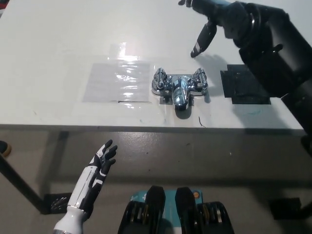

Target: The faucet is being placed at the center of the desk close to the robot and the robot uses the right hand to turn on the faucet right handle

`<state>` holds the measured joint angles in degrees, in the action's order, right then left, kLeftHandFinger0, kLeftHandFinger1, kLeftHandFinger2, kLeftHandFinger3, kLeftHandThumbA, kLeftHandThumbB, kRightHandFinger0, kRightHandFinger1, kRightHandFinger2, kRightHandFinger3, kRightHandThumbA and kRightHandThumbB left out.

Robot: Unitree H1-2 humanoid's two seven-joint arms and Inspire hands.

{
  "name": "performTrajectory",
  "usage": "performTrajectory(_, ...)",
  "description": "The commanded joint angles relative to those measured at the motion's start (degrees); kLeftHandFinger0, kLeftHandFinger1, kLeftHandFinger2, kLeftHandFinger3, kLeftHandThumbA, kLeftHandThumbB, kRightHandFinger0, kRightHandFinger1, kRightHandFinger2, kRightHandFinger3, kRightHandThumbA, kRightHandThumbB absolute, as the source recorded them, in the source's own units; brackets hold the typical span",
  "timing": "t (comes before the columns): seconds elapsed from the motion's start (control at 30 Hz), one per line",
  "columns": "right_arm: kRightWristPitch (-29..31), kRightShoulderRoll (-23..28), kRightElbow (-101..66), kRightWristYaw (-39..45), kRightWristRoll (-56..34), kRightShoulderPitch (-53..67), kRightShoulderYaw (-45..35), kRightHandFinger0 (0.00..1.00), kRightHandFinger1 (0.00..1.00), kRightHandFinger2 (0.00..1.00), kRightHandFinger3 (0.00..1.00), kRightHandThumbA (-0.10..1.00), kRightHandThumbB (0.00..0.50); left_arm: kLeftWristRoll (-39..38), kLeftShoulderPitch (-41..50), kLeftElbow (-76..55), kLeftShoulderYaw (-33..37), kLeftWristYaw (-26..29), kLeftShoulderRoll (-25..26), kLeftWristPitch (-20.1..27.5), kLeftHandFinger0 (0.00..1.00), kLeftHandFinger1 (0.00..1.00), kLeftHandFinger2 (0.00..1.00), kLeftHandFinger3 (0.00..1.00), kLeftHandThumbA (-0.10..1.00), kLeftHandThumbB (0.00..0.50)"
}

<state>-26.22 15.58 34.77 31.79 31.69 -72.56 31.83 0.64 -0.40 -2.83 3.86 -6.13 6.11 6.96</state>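
A chrome faucet [178, 87] stands on the white desk [58, 44] near its front edge, at the middle. Its right handle [200, 79] and left handle [159, 79] flank the spout. My black right hand [210, 19] hovers above the desk, up and behind the right handle, fingers apart and pointing left, holding nothing. It does not touch the faucet. My white left hand [101, 161] rests open below the desk edge at the lower left.
A clear plastic sheet [117, 82] is taped to the desk left of the faucet. A black taped square [246, 87] lies to its right, partly under my right forearm [273, 48].
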Motion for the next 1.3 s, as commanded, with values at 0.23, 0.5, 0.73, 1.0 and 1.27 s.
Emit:
performTrajectory(0.23, -0.71, -3.15, 8.61, -2.24, 2.1, -5.1, -2.2, 1.0, 1.0, 1.0, 1.0, 1.0, 0.302, 0.42, -0.4, -2.12, 0.3, -0.5, 0.28, 1.77, 1.0, 1.0, 1.0, 1.0, 0.93, 0.116)
performTrajectory(0.5, 1.77, -4.3, 14.88, -4.0, 3.34, -6.11, -0.54, 1.0, 1.0, 1.0, 1.0, 1.0, 0.323, 0.3, -0.6, -2.2, 0.18, -0.55, 0.32, 1.39, 1.0, 1.0, 1.0, 1.0, 0.93, 0.133)
performTrajectory(0.73, 2.85, -5.23, 17.66, -6.07, 2.48, -5.73, -1.31, 1.0, 1.0, 1.0, 1.0, 1.0, 0.31, 0.61, -0.67, -2.26, 0.25, -0.48, 0.31, 1.69, 1.0, 1.0, 1.0, 1.0, 0.93, 0.124)
performTrajectory(1.0, 3.28, -5.62, 18.76, -6.23, 2.86, -6.14, -0.75, 1.0, 1.0, 1.0, 1.0, 1.0, 0.312, 1.04, -0.63, -2.68, 0.22, -0.35, 0.31, 1.41, 1.0, 1.0, 1.0, 1.0, 0.93, 0.125)
performTrajectory(1.27, 2.89, -6.12, 19.07, -5.91, 2.57, -6.39, -0.91, 1.0, 1.0, 1.0, 1.0, 1.0, 0.311, 1.47, -1.07, -2.48, 0.21, -0.38, 0.57, 1.82, 1.0, 1.0, 1.0, 1.0, 0.93, 0.118)
